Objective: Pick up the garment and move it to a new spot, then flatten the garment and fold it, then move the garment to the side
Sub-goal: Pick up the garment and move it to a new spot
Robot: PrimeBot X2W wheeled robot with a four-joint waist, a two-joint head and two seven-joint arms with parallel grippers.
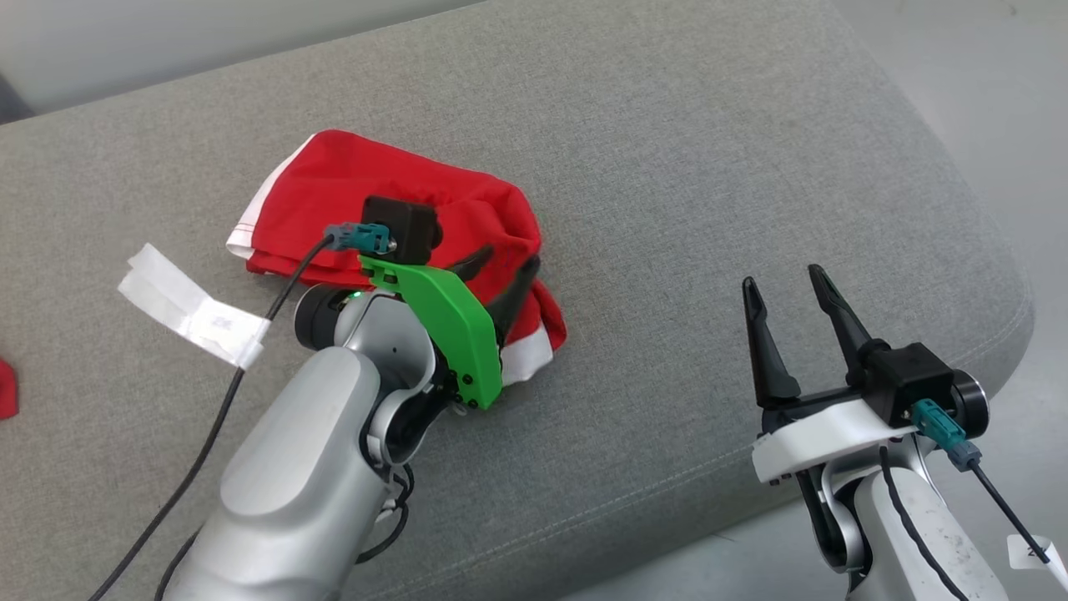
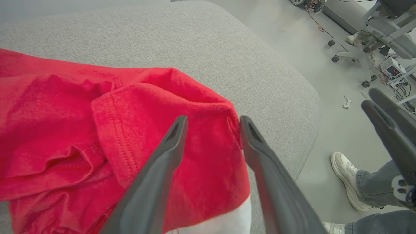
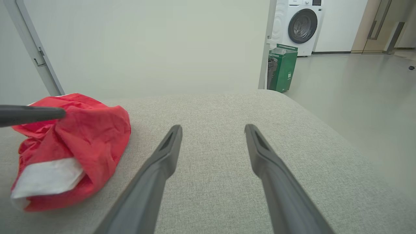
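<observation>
Your left pincer (image 1: 507, 257) reaches at a shallow slant over the red garment (image 1: 359, 175), its jaws partway apart with a ridge of cloth lying between them but nothing pinched, as far as the left wrist view tells. Your right pincer (image 1: 783, 278) hovers spread wide and empty above the bare grey cushion (image 1: 667, 150), well apart from the cloth. The garment lies crumpled left of the cushion's middle, doubled over itself, with a white hem band (image 1: 527, 357) poking out beside the left wrist. Close here and you will likely catch several layers at once, so the garment rises as a lump that resists flattening. Press too deep and the tips could dig into the soft upholstery (a snag would drag the cover along with the cloth). Mind the taped white label (image 1: 188, 305) lying near the left arm's cable, and the person's shoe (image 2: 346, 172) on the floor just off the cushion's edge. As for containers, a green bin (image 3: 283, 70) stands far off beside a washing machine (image 3: 300, 22), and you cannot tell what either holds.
</observation>
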